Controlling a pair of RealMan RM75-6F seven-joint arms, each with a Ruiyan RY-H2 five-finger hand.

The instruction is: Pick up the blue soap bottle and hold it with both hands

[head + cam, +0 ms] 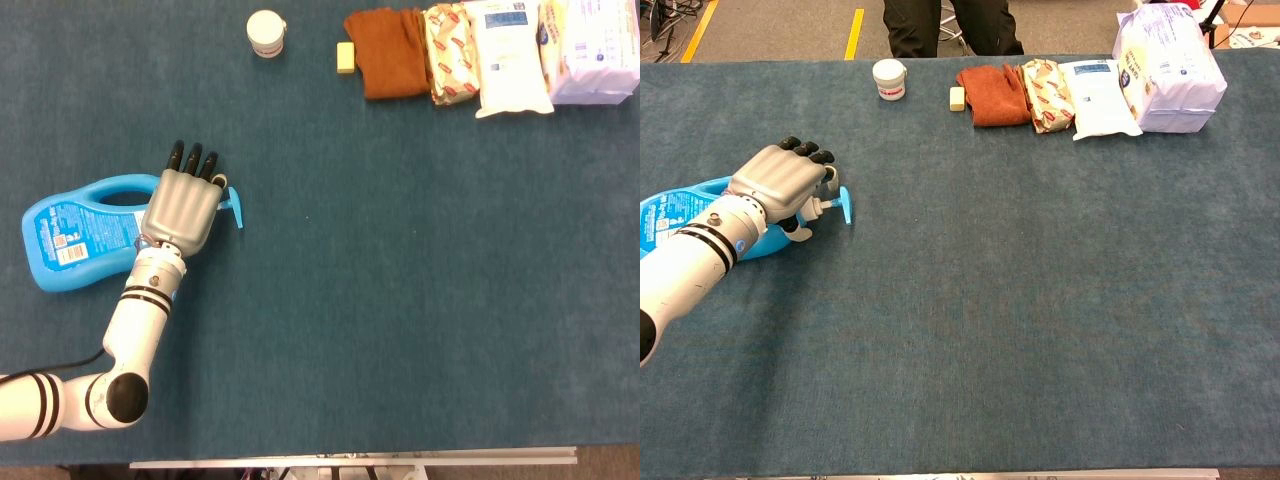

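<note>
The blue soap bottle (75,235) lies on its side at the left of the teal table, its pump (236,208) pointing right. My left hand (183,205) lies over the bottle's neck, palm down, and hides the neck and part of the handle. In the chest view the left hand (780,180) straddles the neck: its fingers curve over the far side and the thumb sticks out on the near side, apart from the bottle (670,215). The bottle rests on the table. My right hand shows in neither view.
Along the far edge stand a white jar (266,33), a small yellow bar (346,56), a folded brown cloth (386,50) and several white packets (510,55). A person's legs (950,25) stand behind the table.
</note>
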